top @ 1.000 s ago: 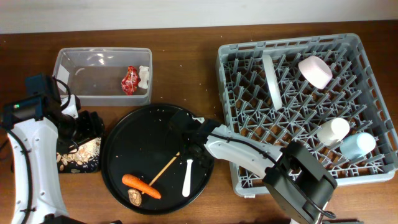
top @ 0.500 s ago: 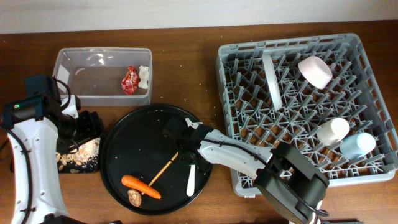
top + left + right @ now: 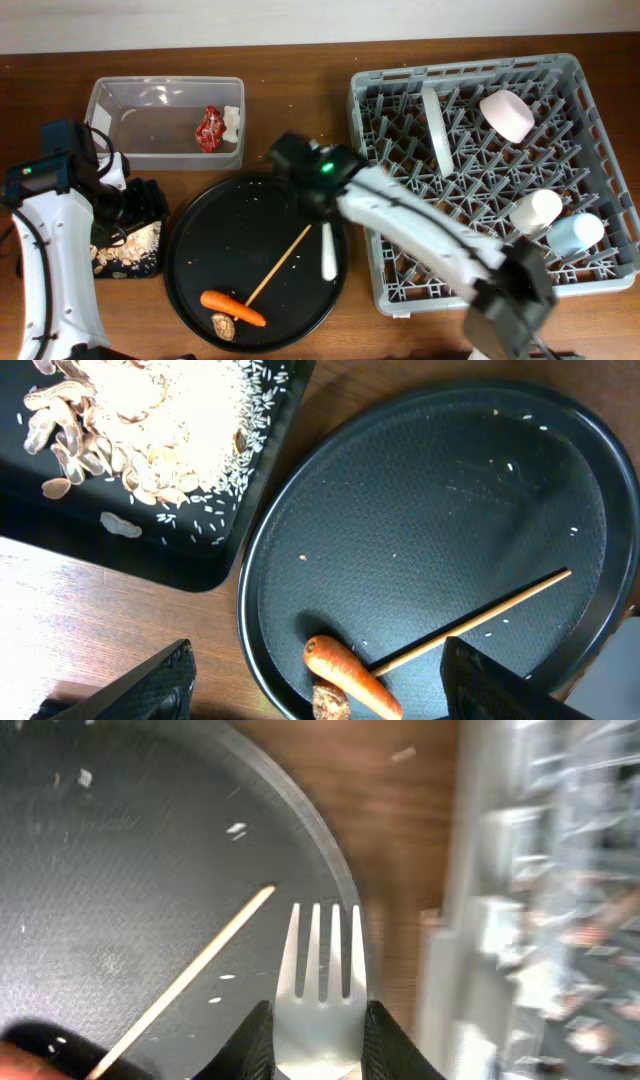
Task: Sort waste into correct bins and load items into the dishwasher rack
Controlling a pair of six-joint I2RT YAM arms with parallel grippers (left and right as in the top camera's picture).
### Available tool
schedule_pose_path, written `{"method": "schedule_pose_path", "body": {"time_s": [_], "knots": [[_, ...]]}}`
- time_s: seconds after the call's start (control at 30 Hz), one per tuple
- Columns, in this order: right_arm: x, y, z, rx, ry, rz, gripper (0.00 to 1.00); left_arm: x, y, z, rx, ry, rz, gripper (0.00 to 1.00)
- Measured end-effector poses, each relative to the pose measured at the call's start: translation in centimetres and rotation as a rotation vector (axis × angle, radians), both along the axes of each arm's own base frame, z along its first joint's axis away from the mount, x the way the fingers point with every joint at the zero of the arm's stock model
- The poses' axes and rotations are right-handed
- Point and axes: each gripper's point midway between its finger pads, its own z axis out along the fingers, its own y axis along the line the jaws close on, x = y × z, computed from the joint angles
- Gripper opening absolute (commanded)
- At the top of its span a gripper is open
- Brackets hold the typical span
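My right gripper (image 3: pixel 322 212) (image 3: pixel 318 1025) is shut on the white plastic fork (image 3: pixel 327 255) (image 3: pixel 320 960) and holds it over the right edge of the round black tray (image 3: pixel 200 235), close to the grey dishwasher rack (image 3: pixel 480 68). The rack holds the white plate (image 3: pixel 436 128), white bowl (image 3: pixel 506 115), white cup (image 3: pixel 533 210) and light blue cup (image 3: pixel 576 233). The carrot (image 3: pixel 232 308) (image 3: pixel 355 678) lies at the round tray's front. My left gripper (image 3: pixel 140 200) (image 3: pixel 320 690) is open and empty above the black rectangular tray (image 3: pixel 150 268) holding the crumbs (image 3: pixel 150 420). The red wrapper (image 3: pixel 209 128) and white scrap (image 3: pixel 232 122) lie in the clear tub (image 3: pixel 150 125).
A thin wooden stick (image 3: pixel 280 263) (image 3: pixel 470 622) lies across the round tray, and a small brown lump (image 3: pixel 222 326) touches the carrot. The rack's left wall shows blurred at the right of the right wrist view (image 3: pixel 480 920).
My right gripper has closed on the fork and lifted it off the round tray, swinging up and right toward the rack. The stick and carrot shifted a little. The left arm has not moved.
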Motion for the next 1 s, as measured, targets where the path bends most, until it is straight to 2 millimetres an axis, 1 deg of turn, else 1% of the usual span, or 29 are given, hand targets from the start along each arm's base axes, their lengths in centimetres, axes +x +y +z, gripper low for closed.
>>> {"method": "schedule_pose_path", "body": {"time_s": [0.03, 0.07, 0.1, 0.17, 0.2, 0.3, 0.33, 0.37, 0.4, 0.43, 0.5, 0.53, 0.57, 0.6, 0.63, 0.7, 0.73, 0.77, 0.8, 0.9, 0.97, 1.0], "knots": [[0.7, -2.2, 1.5, -0.007, -0.012, -0.017, 0.23, 0.0, 0.0, 0.0, 0.0, -0.001, 0.0, 0.78], [1.2, -4.0, 2.0, -0.023, -0.009, -0.029, 0.23, 0.0, 0.0, 0.0, 0.0, 0.0, 0.0, 0.78], [1.7, -5.8, 2.0, -0.042, 0.006, -0.046, 0.23, 0.0, 0.0, 0.0, 0.0, 0.0, 0.0, 0.78], [2.6, -8.4, 1.3, -0.07, 0.027, -0.049, 0.24, 0.0, 0.0, 0.0, 0.0, -0.001, 0.0, 0.78], [2.7, -9.2, 0.6, -0.082, 0.037, -0.039, 0.24, 0.0, 0.0, 0.0, 0.0, -0.001, 0.0, 0.78], [2.5, -10.3, -2.4, -0.105, 0.064, -0.008, 0.24, 0.0, 0.0, 0.0, 0.0, -0.001, 0.0, 0.78], [2.5, -10.3, -3.1, -0.106, 0.062, 0.001, 0.31, 0.0, 0.0, 0.0, 0.0, 0.0, 0.0, 0.78], [2.5, -10.4, -3.9, -0.108, 0.063, 0.008, 0.41, 0.0, 0.0, 0.0, 0.0, 0.001, 0.0, 0.78], [2.3, -10.5, -4.4, -0.111, 0.068, 0.015, 0.45, 0.0, 0.0, 0.0, 0.0, 0.0, 0.0, 0.78], [2.2, -10.6, -4.6, -0.12, 0.069, 0.023, 0.49, 0.0, 0.0, 0.0, 0.0, 0.0, 0.0, 0.78], [2.4, -10.9, -4.5, -0.128, 0.065, 0.024, 0.49, 0.0, 0.0, 0.0, -0.001, 0.001, 0.0, 0.78], [2.3, -11.0, -4.1, -0.132, 0.072, 0.027, 0.49, 0.0, 0.0, -0.1, -0.001, 0.002, 0.0, 0.78], [2.4, -10.9, -3.2, -0.132, 0.072, 0.03, 0.49, -0.1, 0.0, -0.1, -0.001, 0.003, 0.0, 0.78], [3.1, -10.6, -1.7, -0.12, 0.049, 0.029, 0.49, -0.1, 0.0, -0.1, -0.001, 0.004, 0.0, 0.78], [3.8, -10.1, 0.1, -0.1, 0.021, 0.029, 0.49, -0.1, 0.0, -0.1, -0.002, 0.004, 0.0, 0.78], [4.4, -9.0, 2.9, -0.045, -0.014, 0.031, 0.5, 0.0, 0.0, -0.1, 0.0, 0.001, 0.0, 0.78], [4.7, -7.8, 4.2, 0.004, -0.033, 0.043, 0.5, -0.1, 0.0, -0.1, -0.001, 0.003, 0.0, 0.78], [4.2, -5.6, 5.4, 0.081, -0.038, 0.065, 0.53, 0.0, 0.0, -0.1, 0.0, 0.001, 0.0, 0.78], [2.8, -3.7, 5.3, 0.126, -0.005, 0.079, 0.55, 0.0, 0.0, -0.1, -0.001, 0.002, 0.0, 0.78], [0.1, -0.1, 5.0, 0.192, 0.052, 0.066, 0.56, 0.0, 0.0, -0.1, -0.001, 0.002, 0.0, 0.78], [-2.0, 3.1, 3.5, 0.227, 0.098, 0.04, 0.55, 0.0, 0.0, -0.1, 0.0, 0.001, 0.0, 0.78], [-3.0, 4.6, 2.1, 0.23, 0.132, 0.017, 0.55, 0.0, 0.0, -0.1, 0.0, 0.001, 0.0, 0.78]]}}
